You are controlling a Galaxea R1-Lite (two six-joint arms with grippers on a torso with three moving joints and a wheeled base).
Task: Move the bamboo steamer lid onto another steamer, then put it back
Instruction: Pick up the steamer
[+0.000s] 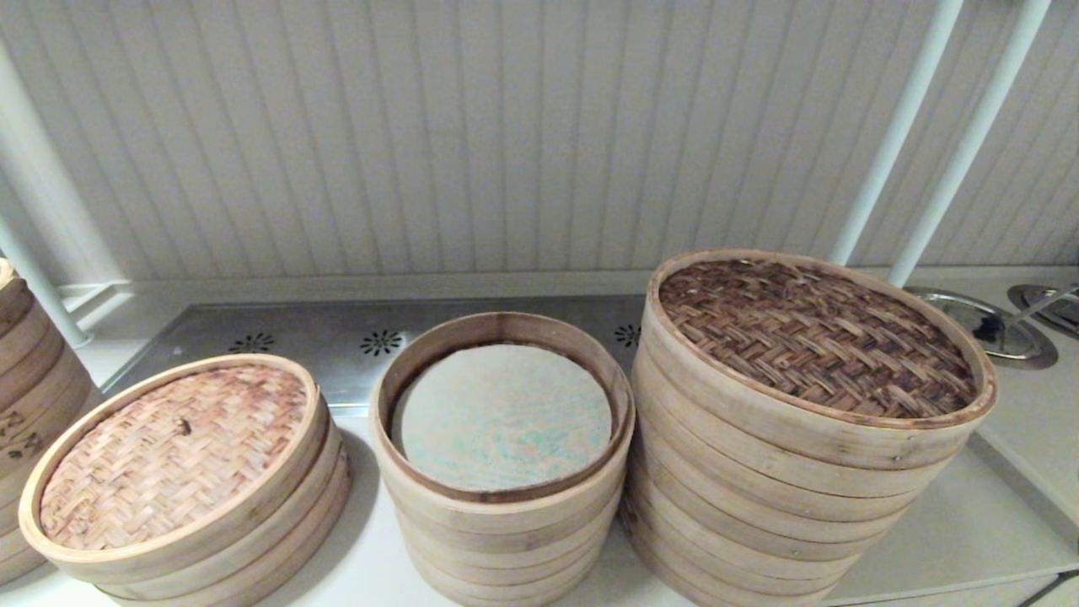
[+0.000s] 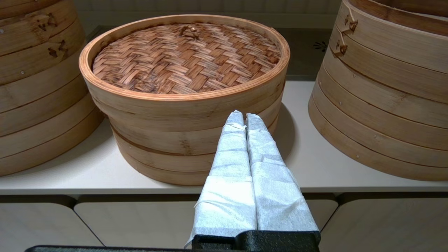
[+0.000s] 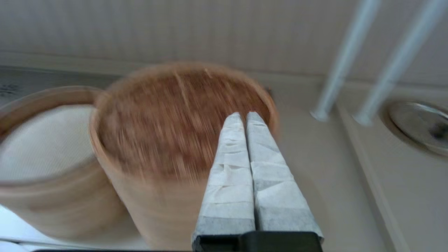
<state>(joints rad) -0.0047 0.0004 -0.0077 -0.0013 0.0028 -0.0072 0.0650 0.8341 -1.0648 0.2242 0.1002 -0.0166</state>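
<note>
Right jaws (image 3: 246, 117) closed above bamboo steamer lid (image 3: 182, 115).

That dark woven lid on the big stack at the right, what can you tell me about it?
The lid is round, with a dark brown herringbone weave inside a pale bamboo hoop. It sits flat on top of the widest, tallest steamer stack, at the right of the counter. Nothing grips it. In the right wrist view, the right gripper shows in front of it with fingers together.

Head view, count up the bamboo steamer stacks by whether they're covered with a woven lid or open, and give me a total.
Lidded stacks: 2, dark bamboo steamer lid on the widest steamer, pinkish-tan lid.
Open stacks: 1, bluish-lined middle steamer.
Top out of view: 1, far-left stack.
Total: 4.
</note>
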